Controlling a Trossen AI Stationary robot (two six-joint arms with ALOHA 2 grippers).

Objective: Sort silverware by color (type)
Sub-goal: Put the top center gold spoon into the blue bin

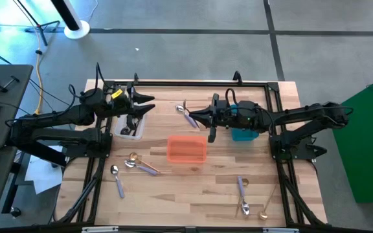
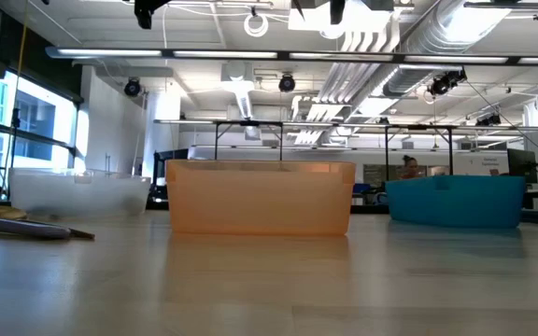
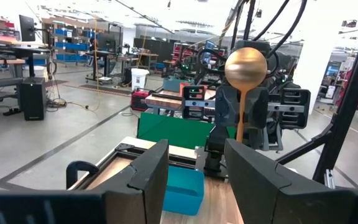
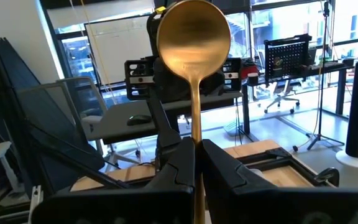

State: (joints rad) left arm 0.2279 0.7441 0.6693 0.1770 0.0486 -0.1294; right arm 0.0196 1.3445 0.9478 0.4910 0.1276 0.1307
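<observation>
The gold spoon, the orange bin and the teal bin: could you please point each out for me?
Gold spoon (image 4: 193, 38): right wrist view, on its bowl.
Orange bin (image 1: 187, 149): high view, on its floor.
Teal bin (image 2: 455, 202): low view, on its near wall.

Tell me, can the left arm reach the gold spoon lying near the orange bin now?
Probably yes. The left gripper is open and empty above the clear plastic bin, and the small gold spoon lies on bare wooden table on its side, nothing over it.
</observation>
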